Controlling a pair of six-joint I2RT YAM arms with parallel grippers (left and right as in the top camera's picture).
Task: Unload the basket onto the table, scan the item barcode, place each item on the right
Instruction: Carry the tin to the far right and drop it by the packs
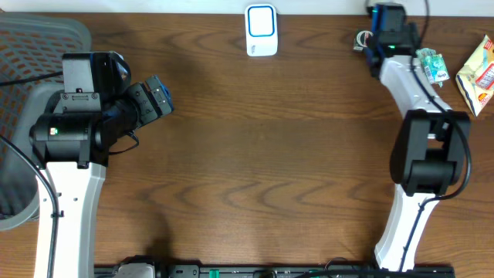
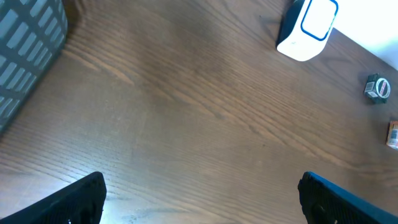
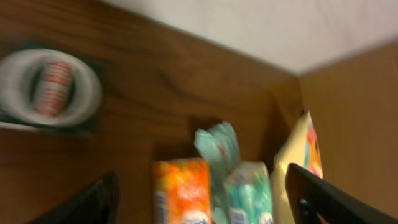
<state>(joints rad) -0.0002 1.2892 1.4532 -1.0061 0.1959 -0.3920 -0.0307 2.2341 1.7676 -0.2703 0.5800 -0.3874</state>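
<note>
Left tool [image 2: 199,186]: jaws spread wide, holding nothing, over the wooden counter [image 2: 186,112]; grey basket [image 1: 31,46] beside its arm. Right tool [image 3: 202,177]: jaws wide apart, gripping nothing, above the far right corner. Lying on the counter below it, in a blurred view: orange packet [image 3: 181,190] and teal packet [image 3: 245,193] side by side, yellow bag [image 3: 297,152] just right of them, round roll [image 3: 53,84] well left. Scanner [image 1: 261,29]: white, blue-outlined, mid far edge.

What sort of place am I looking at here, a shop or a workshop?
Probably a lab table set up like a shop checkout: a white scanner at the far edge, snack packets on the right, and a grey basket on the left.
</note>
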